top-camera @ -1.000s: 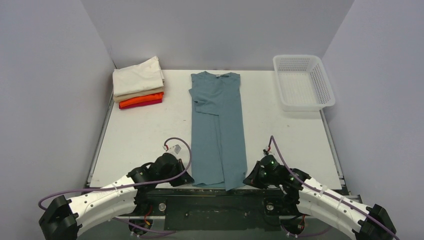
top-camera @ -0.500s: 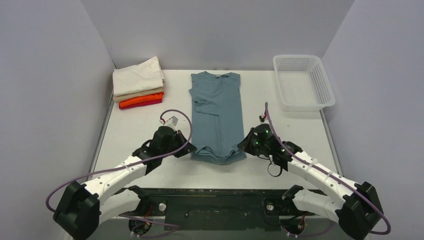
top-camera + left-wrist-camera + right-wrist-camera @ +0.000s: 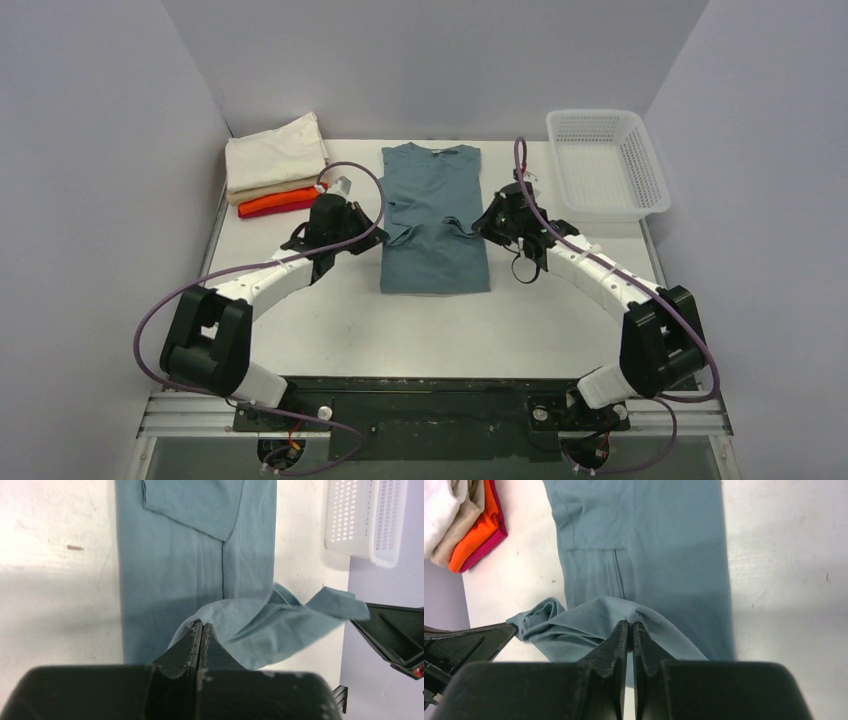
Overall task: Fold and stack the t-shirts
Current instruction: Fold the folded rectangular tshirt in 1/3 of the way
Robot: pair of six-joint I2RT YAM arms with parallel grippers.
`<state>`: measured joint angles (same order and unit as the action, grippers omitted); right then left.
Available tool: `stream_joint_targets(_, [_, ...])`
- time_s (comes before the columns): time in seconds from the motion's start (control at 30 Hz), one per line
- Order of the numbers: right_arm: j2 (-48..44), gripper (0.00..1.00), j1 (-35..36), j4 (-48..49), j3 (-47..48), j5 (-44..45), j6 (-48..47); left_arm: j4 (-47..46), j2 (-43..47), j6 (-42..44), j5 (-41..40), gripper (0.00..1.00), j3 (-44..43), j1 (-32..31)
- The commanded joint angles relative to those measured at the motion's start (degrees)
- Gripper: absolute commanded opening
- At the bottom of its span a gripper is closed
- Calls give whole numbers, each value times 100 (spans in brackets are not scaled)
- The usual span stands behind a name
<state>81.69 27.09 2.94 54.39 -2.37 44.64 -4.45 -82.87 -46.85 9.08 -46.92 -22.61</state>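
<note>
The left gripper (image 3: 384, 234) is clenched on one hem corner of the teal t-shirt (image 3: 432, 185), and the right gripper (image 3: 476, 228) is clamped on the other. The hem is raised over the shirt's middle at the centre of the table (image 3: 300, 290). The folded t-shirts (image 3: 277, 165) are stacked at ten o'clock, and the white basket (image 3: 603, 160) sits at two o'clock.

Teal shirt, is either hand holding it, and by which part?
Both hold it: the left hand and right hand are each shut on a corner of the lifted bottom hem of the teal shirt.
</note>
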Motion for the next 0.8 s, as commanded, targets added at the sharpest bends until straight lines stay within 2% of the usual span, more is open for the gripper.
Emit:
stream_joint_targets(0.0, [632,0,-262,321,659,-342,-274,-484,-523,315,396,0,-651,238])
stream_joint_targets(0.33, [1620,0,-582,430,1232,-715,-347,-278,-1689,608,492,0,-1486,445])
stream_joint_targets(0.57, [2023,0,-716,444,1361,-697,-299,338,-2359,768,556,1,-2100,544])
stream_joint_targets(0.63, [2178,0,-749,417,1458,-673,-286,422,-2472,769,562,19,-2237,559])
stream_joint_targets(0.67, [2225,5,-763,395,1499,-679,-283,424,-2504,763,539,41,-2299,566])
stream_joint_targets(0.7, [2311,20,-799,298,1619,-695,-288,607,-2501,760,484,53,-2328,581])
stream_joint_targets(0.73, [2344,29,-832,222,1685,-704,-298,680,-2452,763,447,76,-2387,593])
stream_joint_targets(0.77, [2378,43,-843,42,1831,-717,-349,811,-2409,804,345,82,-2416,601])
